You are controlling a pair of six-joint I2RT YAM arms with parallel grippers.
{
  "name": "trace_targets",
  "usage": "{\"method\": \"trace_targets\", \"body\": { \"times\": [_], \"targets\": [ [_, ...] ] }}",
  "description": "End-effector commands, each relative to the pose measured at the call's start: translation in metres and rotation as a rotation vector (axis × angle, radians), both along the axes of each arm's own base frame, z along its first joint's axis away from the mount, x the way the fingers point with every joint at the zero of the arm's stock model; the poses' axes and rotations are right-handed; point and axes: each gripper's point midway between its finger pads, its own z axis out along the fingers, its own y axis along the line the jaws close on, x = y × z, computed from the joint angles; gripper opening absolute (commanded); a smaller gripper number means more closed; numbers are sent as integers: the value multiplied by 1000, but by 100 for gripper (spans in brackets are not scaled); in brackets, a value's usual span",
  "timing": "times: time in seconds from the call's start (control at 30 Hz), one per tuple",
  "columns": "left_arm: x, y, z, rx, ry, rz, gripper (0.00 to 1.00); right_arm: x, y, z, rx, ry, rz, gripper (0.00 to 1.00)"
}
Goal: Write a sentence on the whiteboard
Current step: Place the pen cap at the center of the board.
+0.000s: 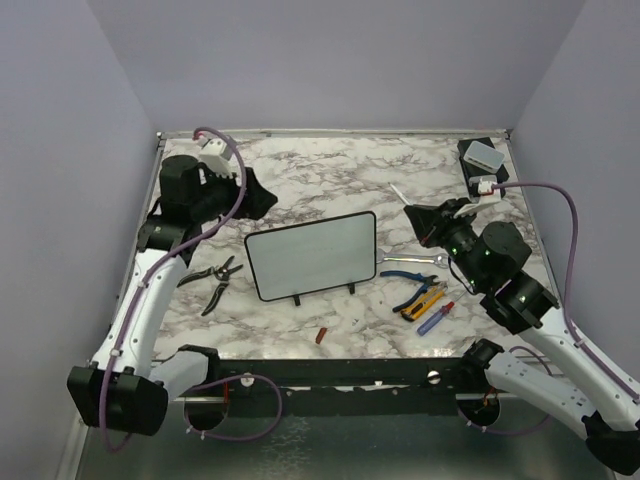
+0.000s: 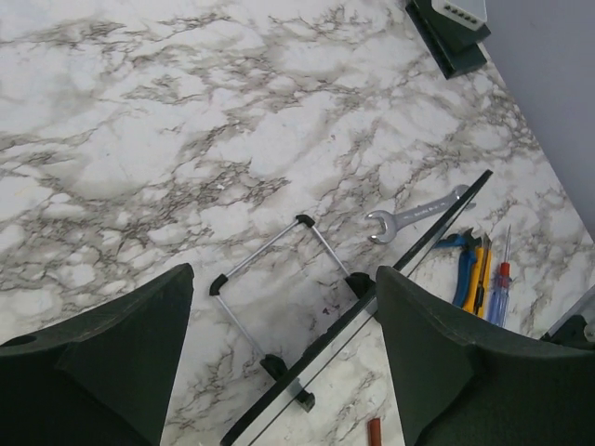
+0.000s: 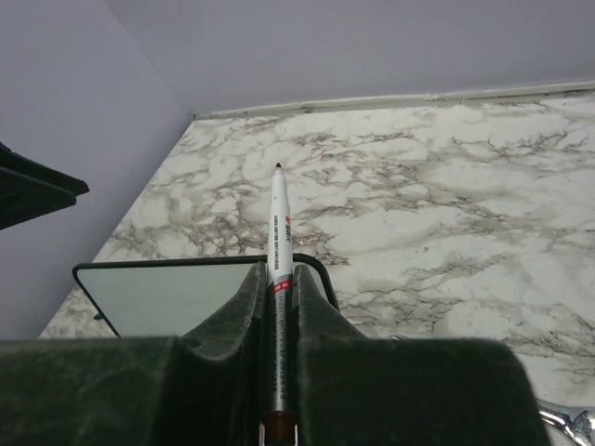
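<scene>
Currently the whiteboard (image 1: pixel 312 255) stands propped mid-table (image 1: pixel 330 170), its face blank, with nothing written yet. The right gripper (image 3: pixel 279 279) pinches a marker (image 3: pixel 279 218) tip-forward just right of it, apparently ready to write. The left gripper (image 2: pixel 284 279) hovers spread and empty beyond the board's far-left corner.

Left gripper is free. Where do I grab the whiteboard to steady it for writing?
Probably the left short edge of the whiteboard, with the left gripper coming in from the left. The board stands tilted on its feet, so that thin frame should fit between the open jaws, and the face is left clear for the marker in the right gripper.
</scene>
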Motion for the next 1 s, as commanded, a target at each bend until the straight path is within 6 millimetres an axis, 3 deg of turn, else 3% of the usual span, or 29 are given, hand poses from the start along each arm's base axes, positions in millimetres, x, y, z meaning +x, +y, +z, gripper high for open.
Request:
{"method": "trace_targets", "body": {
  "times": [0.0, 0.17, 0.33, 0.5, 0.73, 0.97],
  "targets": [
    [-20, 24, 10, -136, -13, -23, 81, -2, 11, 0, -7, -15, 61, 1],
    [-34, 43, -16, -181, 15, 52, 86, -10, 32, 3, -31, -50, 196, 1],
    [-45, 56, -17, -168, -12, 137, 87, -24, 55, 7, -9, -87, 343, 1],
    [-52, 66, -43, -152, 65, 225, 84, -33, 78, -7, 58, -80, 409, 1],
    [-67, 50, -57, -181, 103, 130, 80, -56, 134, -32, 50, -73, 442, 1],
    [-78, 43, -75, -204, 165, 104, 79, -58, 177, -53, 28, -32, 475, 1]
  ]
}}
